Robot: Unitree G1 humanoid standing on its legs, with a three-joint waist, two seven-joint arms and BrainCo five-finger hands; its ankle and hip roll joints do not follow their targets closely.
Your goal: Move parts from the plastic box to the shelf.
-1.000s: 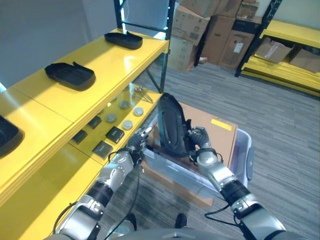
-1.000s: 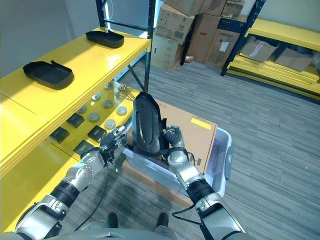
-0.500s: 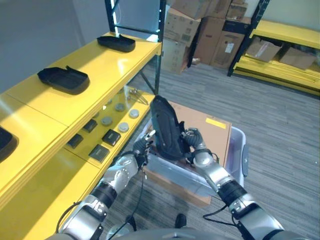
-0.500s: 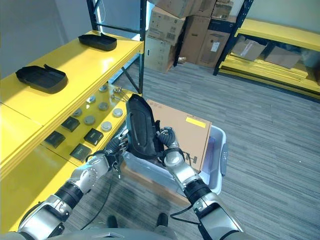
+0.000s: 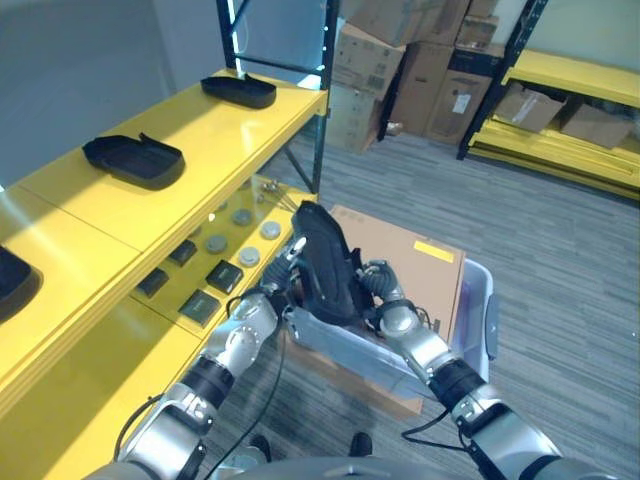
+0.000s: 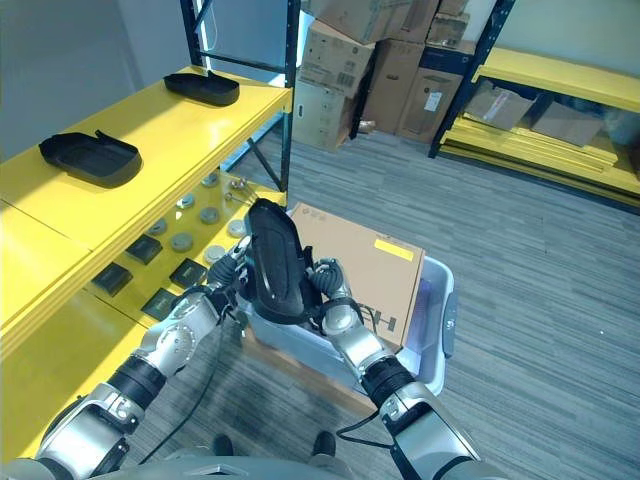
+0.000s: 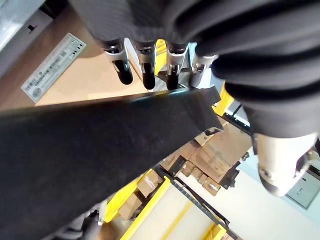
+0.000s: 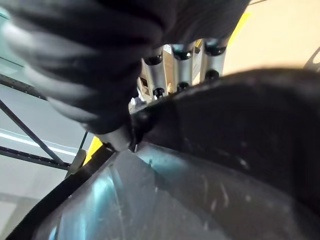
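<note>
Above the clear plastic box (image 5: 470,330), a long black moulded part (image 5: 325,262) is held upright by the right hand alone, the left hand (image 5: 283,283) open beside it, the yellow shelf (image 5: 150,215) lying leftward.

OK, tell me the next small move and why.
Probably bring the left hand onto the black part's left edge and close it, to hold the part with both hands. Only the right hand grips it now, and its lower end is at the plastic box rim.
</note>
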